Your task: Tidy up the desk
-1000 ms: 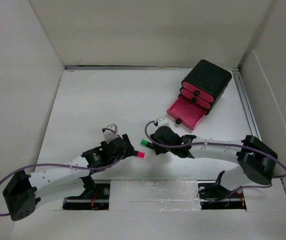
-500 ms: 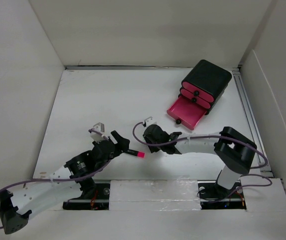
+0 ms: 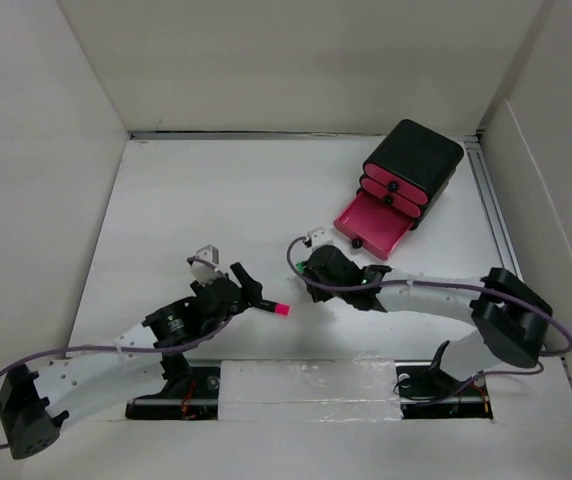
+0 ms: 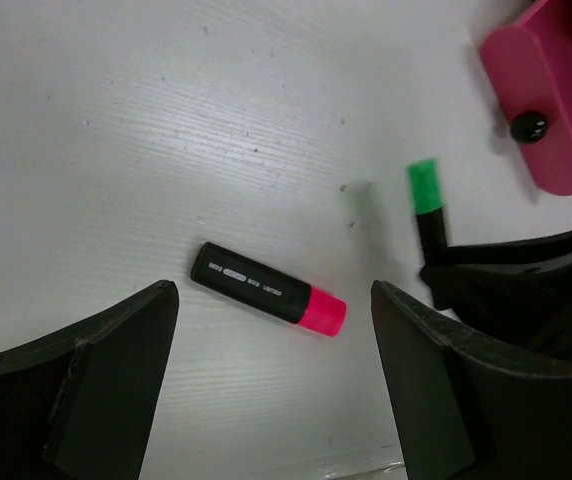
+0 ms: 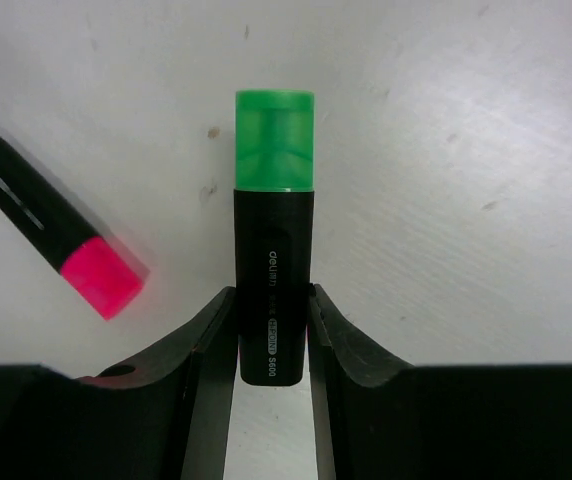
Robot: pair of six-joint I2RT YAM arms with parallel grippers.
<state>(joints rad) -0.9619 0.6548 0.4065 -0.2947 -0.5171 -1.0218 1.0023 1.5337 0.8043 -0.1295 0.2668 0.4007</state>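
On the white desk [image 3: 186, 200] lies one black highlighter; another is held above it. The pink-capped highlighter [image 3: 274, 309] lies flat in front of my left gripper [image 3: 248, 292]. In the left wrist view it [image 4: 266, 290] sits on the desk between the wide-open fingers of that gripper [image 4: 274, 295], touching neither. The green-capped highlighter [image 5: 274, 250] points away from my right gripper [image 5: 272, 295], whose jaws press on both sides of its black body. The left wrist view shows its green cap [image 4: 424, 187] sticking out of the right gripper.
A black box with pink drawers [image 3: 413, 165] stands at the back right, its lowest drawer [image 3: 371, 225] pulled open toward the right arm. A metal rail [image 3: 494, 220] runs along the right edge. White panel walls surround the desk.
My right gripper has closed onto the green highlighter. The left gripper has risen slightly and stayed open; the pink highlighter has not moved.
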